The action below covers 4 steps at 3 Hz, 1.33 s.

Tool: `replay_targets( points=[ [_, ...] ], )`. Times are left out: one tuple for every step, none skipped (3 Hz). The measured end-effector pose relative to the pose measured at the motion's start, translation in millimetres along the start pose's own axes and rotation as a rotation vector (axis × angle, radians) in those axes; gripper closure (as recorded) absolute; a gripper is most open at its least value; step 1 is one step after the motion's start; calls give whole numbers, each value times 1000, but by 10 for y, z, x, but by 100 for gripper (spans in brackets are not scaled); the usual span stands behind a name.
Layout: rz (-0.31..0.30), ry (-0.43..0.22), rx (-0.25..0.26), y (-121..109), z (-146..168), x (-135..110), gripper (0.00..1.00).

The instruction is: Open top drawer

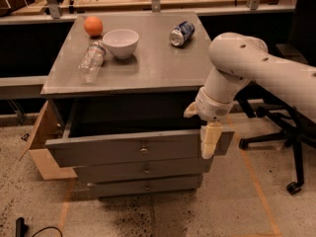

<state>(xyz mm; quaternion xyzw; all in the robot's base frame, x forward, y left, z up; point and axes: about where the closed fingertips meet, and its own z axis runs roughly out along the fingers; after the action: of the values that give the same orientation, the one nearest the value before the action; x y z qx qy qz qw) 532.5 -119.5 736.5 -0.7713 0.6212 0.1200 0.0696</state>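
Speckled flooring [256, 206] with orange tape lines [253, 181] spreads under a grey cabinet [148, 70], and behind it we see a long wooden workbench [197, 0] on a dark frame. A black office chair [291, 147] stands on its castors at the right. A piece of brown cardboard [42, 137] leans against the cabinet's left side, and a black cable [29, 229] lies in the lower left corner.

On the flat grey cabinet top we find an orange [93, 25] at the back left, with a white bowl [121, 42] just beside it. A clear plastic bottle [91, 60] lies on its side near the bowl, and a drink can [181, 33] lies tipped over toward the back right.

The top drawer [123, 149] is pulled out from the cabinet, its dark inside showing and its small round knob [143, 150] at the centre of the front. The two lower drawers [146, 177] sit closed beneath it.

The white arm [256, 65] reaches in from the right, and the gripper [203, 132] is at the right end of the top drawer's front panel, touching it. It is open, not clamped on the panel.
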Motion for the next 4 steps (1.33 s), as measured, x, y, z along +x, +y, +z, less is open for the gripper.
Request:
replay_targets(
  points=[
    [-13,-4,46,-109,-7,-72,36],
    [-20,-1,110,-302,-60,-105,58],
    [-8,6,175,-529,-121,-92,81],
    [-12,9,229,-715,-95,-64,100]
  ],
)
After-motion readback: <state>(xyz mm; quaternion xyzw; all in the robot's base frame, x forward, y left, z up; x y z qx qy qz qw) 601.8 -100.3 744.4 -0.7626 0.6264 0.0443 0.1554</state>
